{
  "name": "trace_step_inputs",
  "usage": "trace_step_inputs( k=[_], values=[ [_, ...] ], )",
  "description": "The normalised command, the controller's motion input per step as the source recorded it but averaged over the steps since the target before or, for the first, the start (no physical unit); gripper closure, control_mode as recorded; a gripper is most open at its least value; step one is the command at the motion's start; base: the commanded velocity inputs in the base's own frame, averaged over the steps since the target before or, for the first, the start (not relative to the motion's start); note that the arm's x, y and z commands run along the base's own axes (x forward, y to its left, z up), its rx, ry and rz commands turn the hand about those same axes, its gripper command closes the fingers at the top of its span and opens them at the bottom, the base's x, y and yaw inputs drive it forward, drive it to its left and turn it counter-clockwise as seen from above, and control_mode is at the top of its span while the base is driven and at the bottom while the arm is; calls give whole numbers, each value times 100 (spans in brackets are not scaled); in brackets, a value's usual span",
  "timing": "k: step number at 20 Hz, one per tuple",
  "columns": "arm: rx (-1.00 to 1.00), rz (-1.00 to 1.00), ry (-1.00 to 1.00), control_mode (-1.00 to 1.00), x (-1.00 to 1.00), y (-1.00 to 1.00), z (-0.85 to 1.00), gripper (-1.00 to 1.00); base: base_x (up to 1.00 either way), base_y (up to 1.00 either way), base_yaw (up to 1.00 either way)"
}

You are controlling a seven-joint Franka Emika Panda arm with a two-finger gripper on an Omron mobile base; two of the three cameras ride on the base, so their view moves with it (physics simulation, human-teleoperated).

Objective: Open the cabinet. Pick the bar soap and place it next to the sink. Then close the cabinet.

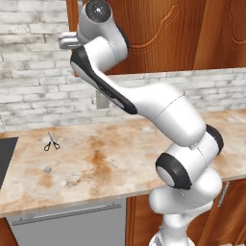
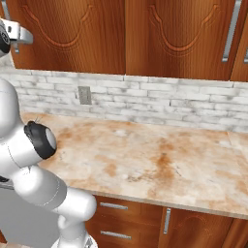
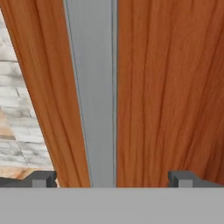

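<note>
**Inspector:** State your jaws and what lies before them.

**Arm:** My jaws (image 3: 112, 178) stand released, spread wide, grasping nothing. Between the two fingertips (image 3: 43, 178) runs the silver handle (image 3: 94, 87) of the cabinet (image 3: 166, 87), directly ahead and close. Its long axis runs straight up the hand view, crossing my opening squarely, so a plain closing should catch it.

**Inspector:** Is the door open?

**Arm:** No. The cabinet door looks flat shut, so I judge the first step not yet done.

**Inspector:** And the soap?

**Arm:** I cannot locate it; presumably it sits behind that door. On the tabletop (image 1: 120, 158) below lie small scissors (image 1: 51, 143) and a grey lump (image 1: 47, 169), with the dark sink (image 1: 6, 158) at the far left edge.
</note>
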Motion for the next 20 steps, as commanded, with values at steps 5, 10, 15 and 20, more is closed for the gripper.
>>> trace_step_inputs(
  k=[5, 10, 15, 20],
  values=[
    [0, 0, -8, -100, 54, 0, -21, -100, 0, 0, 0],
    [0, 0, -6, -100, 44, 0, -17, -100, 0, 0, 0],
    [0, 0, -22, -100, 43, 0, -43, -100, 0, 0, 0],
    [0, 0, -11, -100, 42, 0, -19, -100, 0, 0, 0]
  ],
)
